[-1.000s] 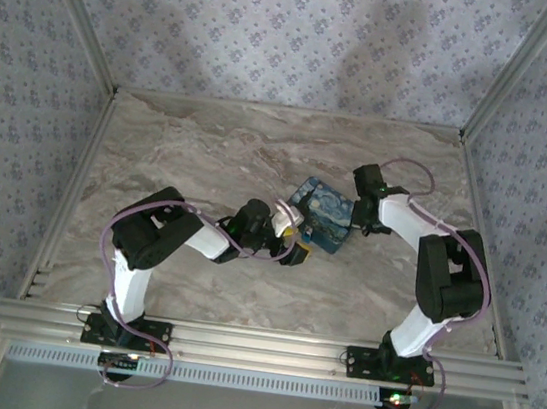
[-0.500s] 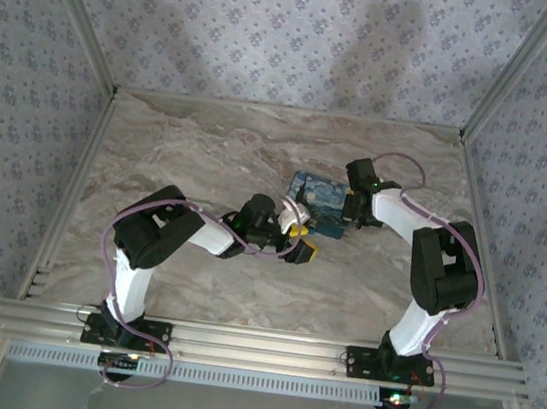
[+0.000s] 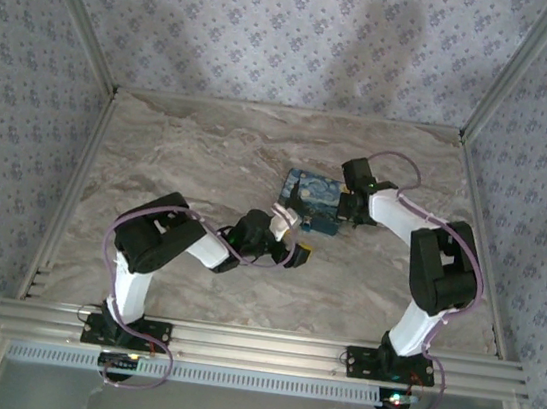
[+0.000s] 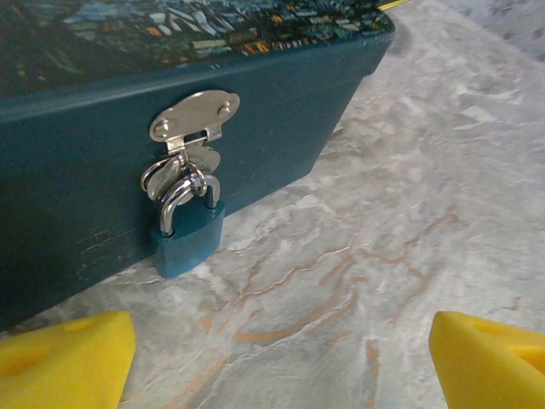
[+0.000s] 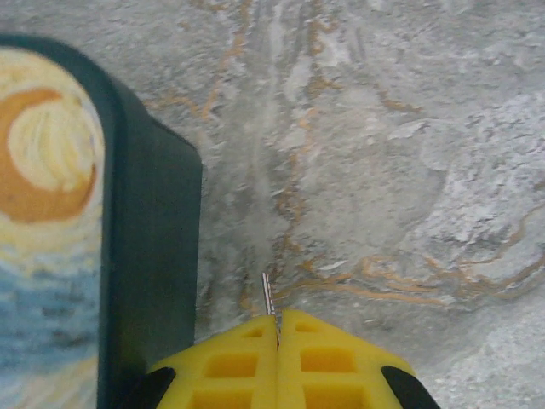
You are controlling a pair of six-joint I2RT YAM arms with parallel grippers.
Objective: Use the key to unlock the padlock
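Note:
A small teal padlock (image 4: 189, 243) hangs shut from the silver hasp (image 4: 194, 119) on the front of a dark teal box (image 4: 77, 170) with a painted lid (image 3: 313, 198). My left gripper (image 4: 281, 366) faces the padlock from a short distance, open, its yellow fingertips (image 4: 64, 358) wide apart with bare table between them. In the top view the left gripper (image 3: 297, 236) sits just in front of the box. My right gripper (image 5: 277, 324) is shut on the key (image 5: 266, 296), whose thin blade sticks out edge-on beside the box's side wall (image 5: 149, 256). The right gripper (image 3: 345, 209) is at the box's right end.
The marble table (image 3: 211, 146) is fenced by aluminium rails and patterned walls. Open tabletop lies left of and behind the box, and to the right of the right arm (image 3: 437, 266).
The box has shifted up and left on the table with the right gripper following it. The left gripper has drawn back slightly and opened a little wider.

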